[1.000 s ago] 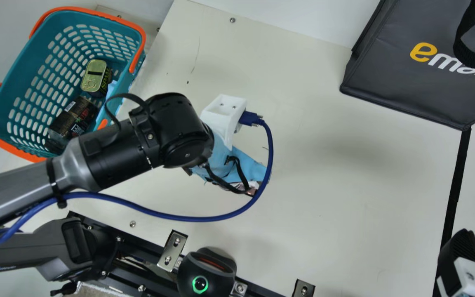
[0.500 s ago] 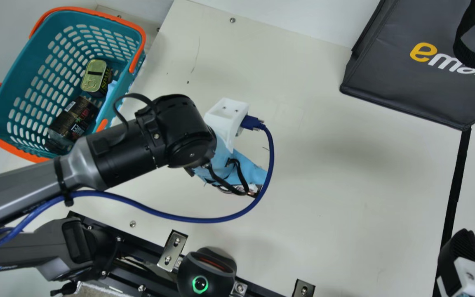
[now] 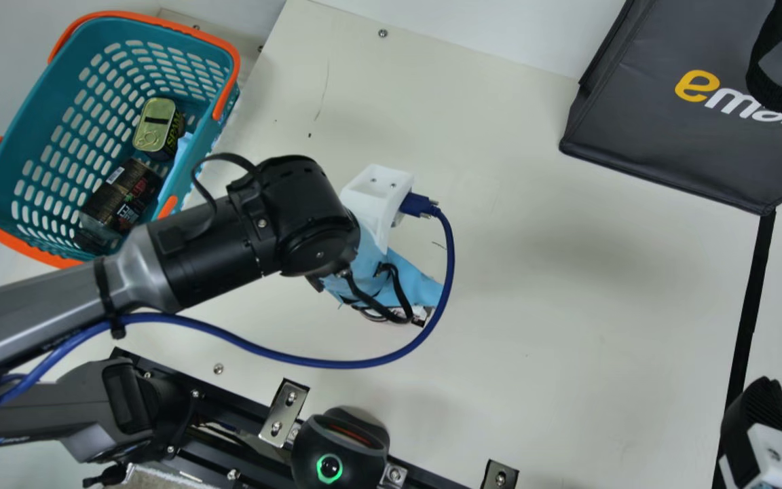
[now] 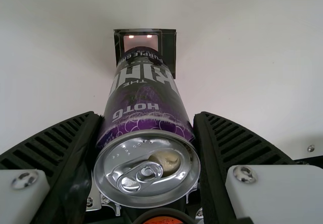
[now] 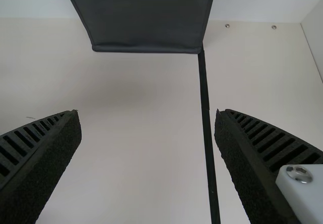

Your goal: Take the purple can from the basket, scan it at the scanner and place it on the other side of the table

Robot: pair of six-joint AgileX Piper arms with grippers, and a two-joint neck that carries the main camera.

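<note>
Pinching one purple can (image 4: 144,100): left gripper (image 3: 381,282), which hung above the table (image 3: 567,339), beyond the scanner (image 3: 337,455). Right gripper (image 3: 761,414): lay near right, spread. Basket (image 3: 31,122): stood far left, one tin (image 3: 155,129) and a dark can inside.

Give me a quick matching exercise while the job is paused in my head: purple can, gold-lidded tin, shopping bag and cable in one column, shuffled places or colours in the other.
1. Purple can
2. Gold-lidded tin
3. Shopping bag
4. Cable

A. Blue
B. Inside the basket
C. Dark grey
D. Between the left arm's jaws

Pairs: 1-D, 2-B, 3-C, 4-A
</note>
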